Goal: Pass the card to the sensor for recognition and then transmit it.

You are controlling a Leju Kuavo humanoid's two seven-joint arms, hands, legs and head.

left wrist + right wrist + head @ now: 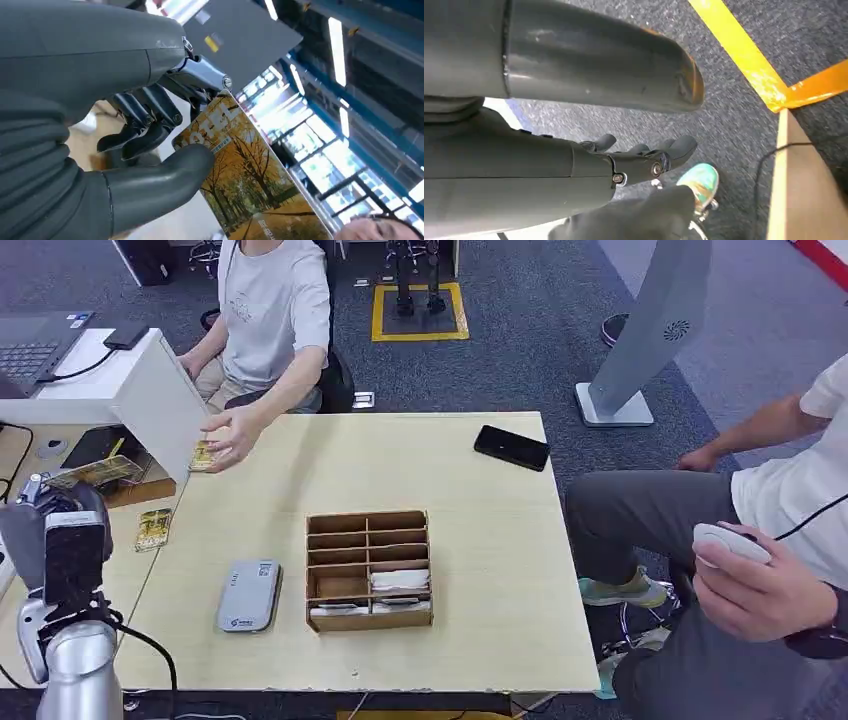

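Note:
My left hand is raised at the table's left edge. It pinches a card printed with yellow autumn trees between its thumb and the darker fingers. In the head view the card juts out just above the hand. The grey flat sensor lies on the wooden table, to the right of the hand and nearer the front edge. My right hand hangs over the grey carpet with its fingers apart and nothing in them.
A cardboard sorting box stands beside the sensor. A second card lies near my left hand. A seated person's hand rests on a third card. A black phone lies far right. Another person sits at right.

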